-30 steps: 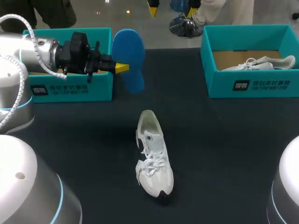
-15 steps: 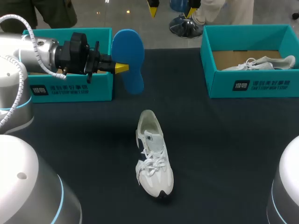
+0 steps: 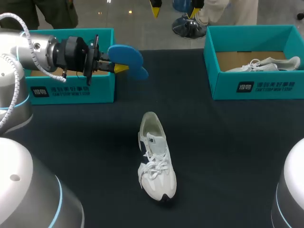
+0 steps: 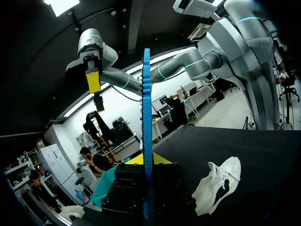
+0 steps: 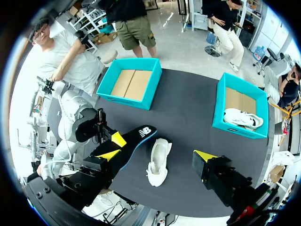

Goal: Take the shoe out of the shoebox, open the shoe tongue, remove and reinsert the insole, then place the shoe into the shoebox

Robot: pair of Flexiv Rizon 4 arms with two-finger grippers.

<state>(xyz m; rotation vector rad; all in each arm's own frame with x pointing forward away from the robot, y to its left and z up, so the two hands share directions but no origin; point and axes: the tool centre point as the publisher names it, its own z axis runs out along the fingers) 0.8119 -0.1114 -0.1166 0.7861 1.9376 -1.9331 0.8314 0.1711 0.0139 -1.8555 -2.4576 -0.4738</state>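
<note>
So the blue insole is clamped in the left gripper, both yellow tips pinched near the middle of it. It's held up in the air, off the worktop, right by the near corner of the left shoebox. In the left wrist view the insole is seen dead edge-on, standing straight up between the fingers.

The shoe is left lying on the worktop around the middle, well apart from both boxes. It's white with dark bits, sole down, with the heel opening turned toward the far side. It can be spotted in the left wrist view too, off to one side of the gripper.

The right gripper is spread wide with nothing between its fingers, and is parked high above the worktop, looking down over the shoe.

The right shoebox is set at the far right, and a second white shoe is seen lying inside it.
</note>
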